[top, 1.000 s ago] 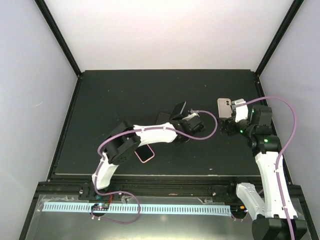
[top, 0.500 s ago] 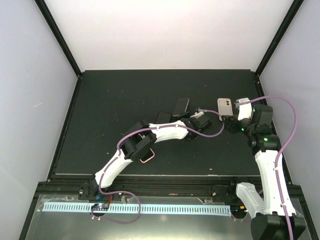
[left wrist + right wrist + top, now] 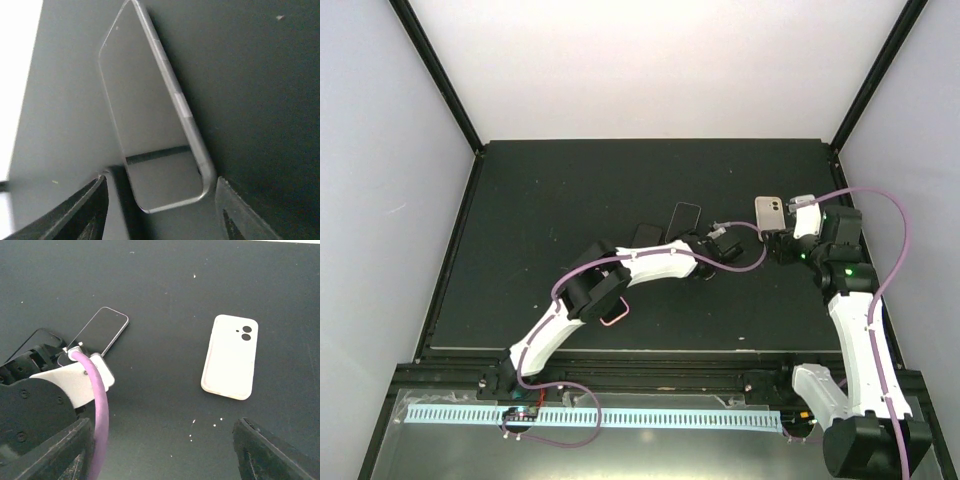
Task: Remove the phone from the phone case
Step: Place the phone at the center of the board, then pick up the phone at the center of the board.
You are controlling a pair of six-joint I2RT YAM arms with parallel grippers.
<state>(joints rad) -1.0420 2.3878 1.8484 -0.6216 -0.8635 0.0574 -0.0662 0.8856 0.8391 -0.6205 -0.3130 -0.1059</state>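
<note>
Top external: phone (image 3: 684, 216) lies bare and flat, mid-worktop (image 3: 540, 200). White phone case (image 3: 770, 212) is well apart to its right, just ahead of the right hand (image 3: 778, 247).
Nearer arm: left hand (image 3: 702, 240), just beside the phone's near end.
Left wrist: hand released, fingers (image 3: 92, 210) either side of the phone's near short edge, no contact visible. Long axis runs away from the hand, leaning slightly left.
Right wrist: hand spread wide, empty. Phone case (image 3: 230, 356) lies ahead, apart, camera holes up, long axis roughly along the reach.
Judgement: phone looks already out of the phone case.
</note>
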